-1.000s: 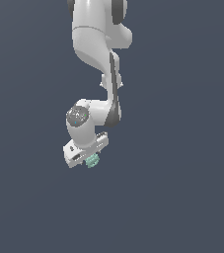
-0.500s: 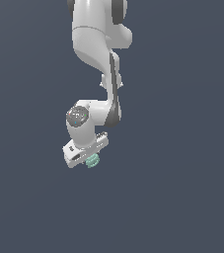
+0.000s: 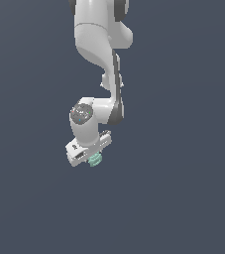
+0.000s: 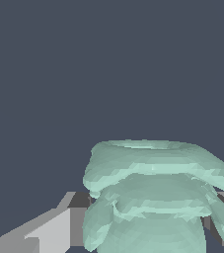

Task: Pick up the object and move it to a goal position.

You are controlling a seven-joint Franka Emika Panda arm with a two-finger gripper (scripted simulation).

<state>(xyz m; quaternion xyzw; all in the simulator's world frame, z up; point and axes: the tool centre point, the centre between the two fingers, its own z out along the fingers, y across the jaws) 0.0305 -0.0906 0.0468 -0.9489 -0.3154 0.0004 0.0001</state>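
The object (image 3: 94,159) is a small pale mint-green ridged blob. It sits at the tip of my white gripper (image 3: 92,158), just under the gripper body in the exterior view. In the wrist view the object (image 4: 155,197) fills the space between my two fingers, with one grey finger (image 4: 49,230) on one side and a sliver of the other finger on the far side. The gripper is shut on the object. The fingertips are hidden behind the gripper body in the exterior view.
The white arm (image 3: 101,44) comes down from the top of the exterior view. A plain dark grey-blue surface (image 3: 183,173) lies all around. No other objects and no goal marker show.
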